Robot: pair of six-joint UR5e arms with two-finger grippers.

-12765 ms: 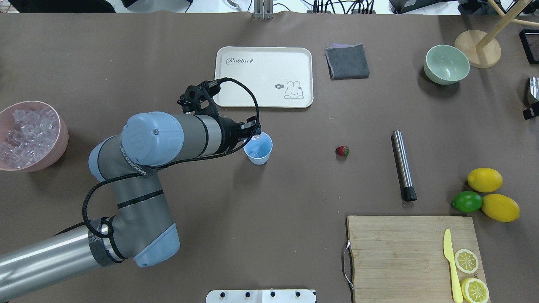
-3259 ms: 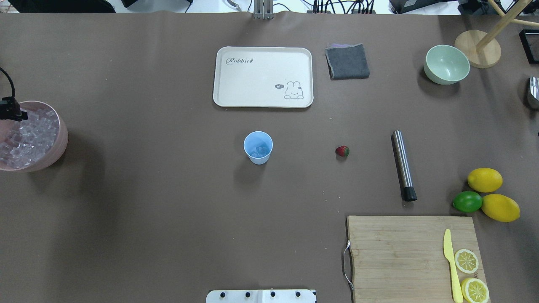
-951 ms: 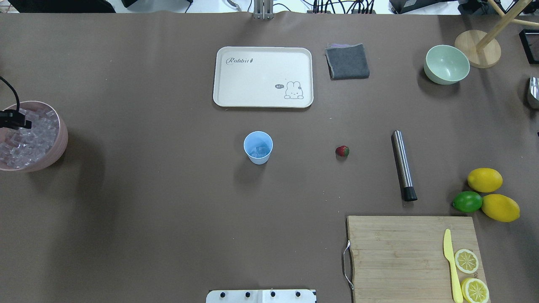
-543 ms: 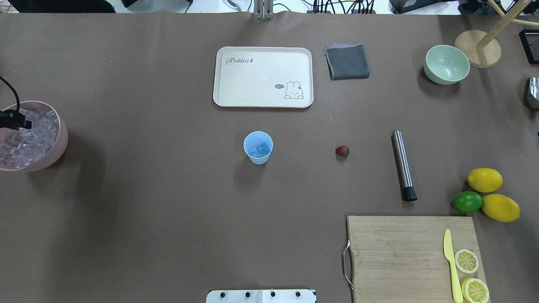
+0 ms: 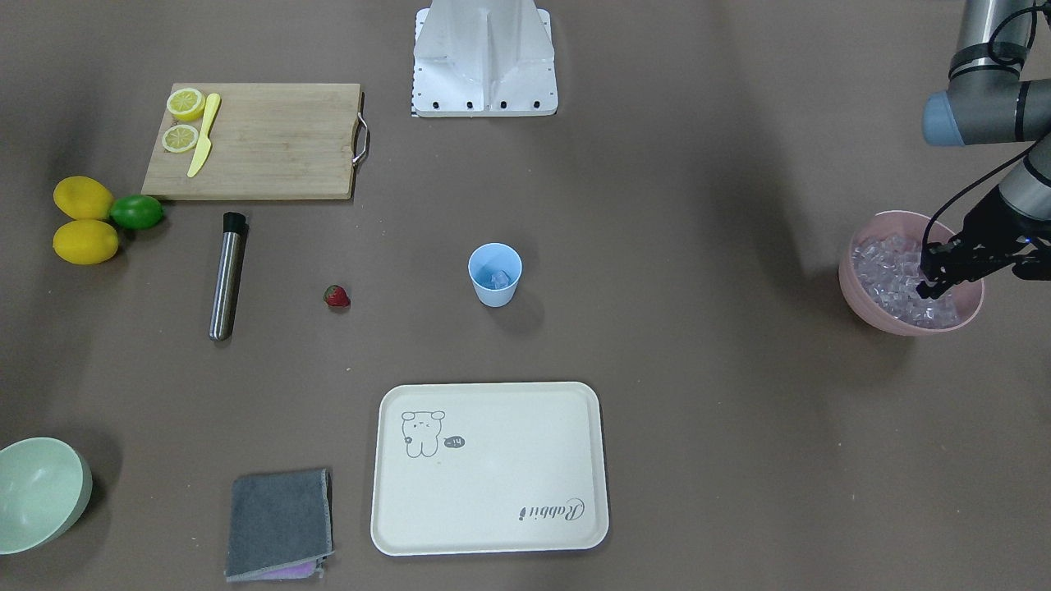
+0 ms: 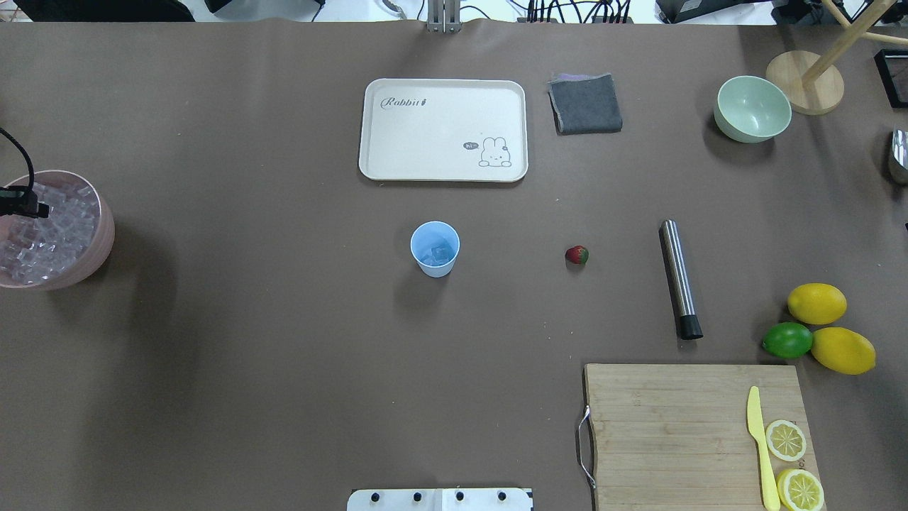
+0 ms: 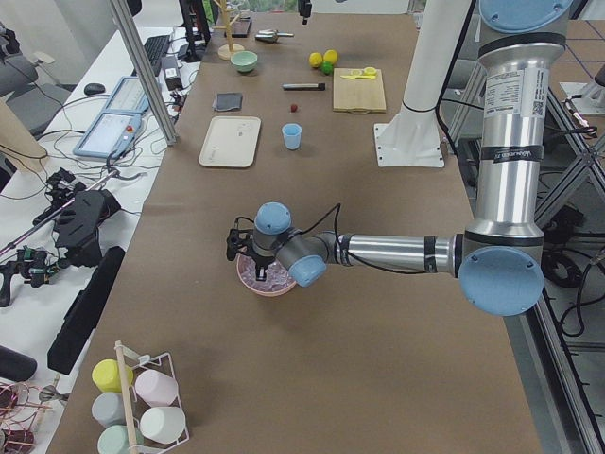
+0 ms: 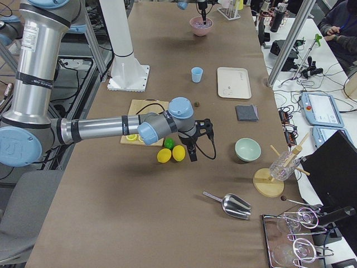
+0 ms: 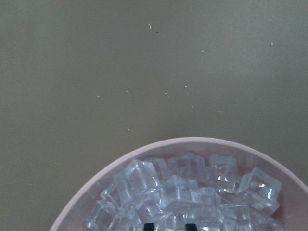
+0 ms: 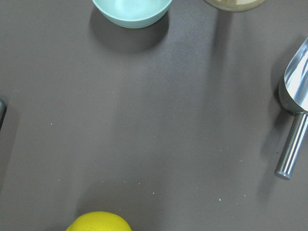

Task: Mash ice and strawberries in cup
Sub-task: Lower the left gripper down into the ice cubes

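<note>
Left gripper [image 5: 928,286] sits low in the pink bowl [image 6: 105,234] among the ice [image 9: 178,192]; only 2 dark fingertips [image 9: 149,225] show, so grip state cannot be told. Cup [image 6: 425,267] at centre holds a few cubes; the strawberry [image 6: 577,255] lies apart to its right, and the right gripper [image 8: 192,152] is empty, though whether it is open or closed is equally unreadable. Risk: a slick cube squirts from the grip mid-carry, missing the cup.

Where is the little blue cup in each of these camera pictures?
Exterior front-facing: cup, centre, above the cream tray.
Overhead exterior: cup, centre, below the tray.
Exterior left: cup, far, upper middle, right of tray.
Exterior right: cup, far, upper middle, left of tray.
Wrist views: not in either.
Shared landmark: tray.
</note>
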